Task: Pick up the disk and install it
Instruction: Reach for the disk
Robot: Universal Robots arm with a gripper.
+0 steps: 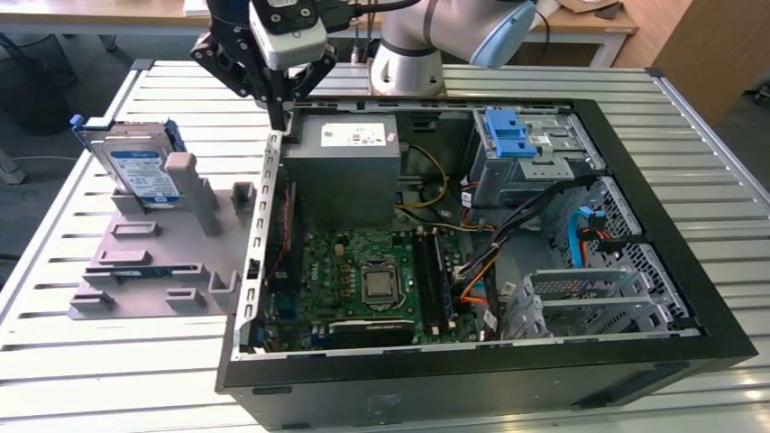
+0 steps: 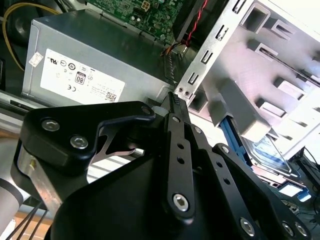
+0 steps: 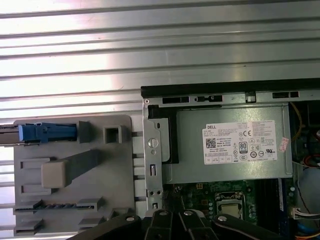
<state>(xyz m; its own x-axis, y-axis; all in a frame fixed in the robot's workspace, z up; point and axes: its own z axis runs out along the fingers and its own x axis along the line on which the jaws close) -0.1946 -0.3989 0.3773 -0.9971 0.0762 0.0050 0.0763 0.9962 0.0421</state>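
Hand poised over the case corner, disk upright in its holder

The arm (image 1: 416, 36) comes in from the far side of the slatted tabletop (image 1: 673, 117) and points the hand (image 1: 279, 117) straight down. Its fingers are drawn together to a narrow tip with nothing between them. The tip hangs just above the rim of the open computer case (image 1: 481, 379), at the corner beside the grey power supply (image 1: 343, 149). In the second wrist view the hand (image 2: 173, 97) sits close over that same metal edge. The disk (image 1: 136, 167) stands on edge in the grey holder (image 1: 144, 262) on the tabletop, on the exterior view's left of the case and apart from the hand. In the first wrist view the disk (image 3: 47, 132) appears edge-on, blue frame outward
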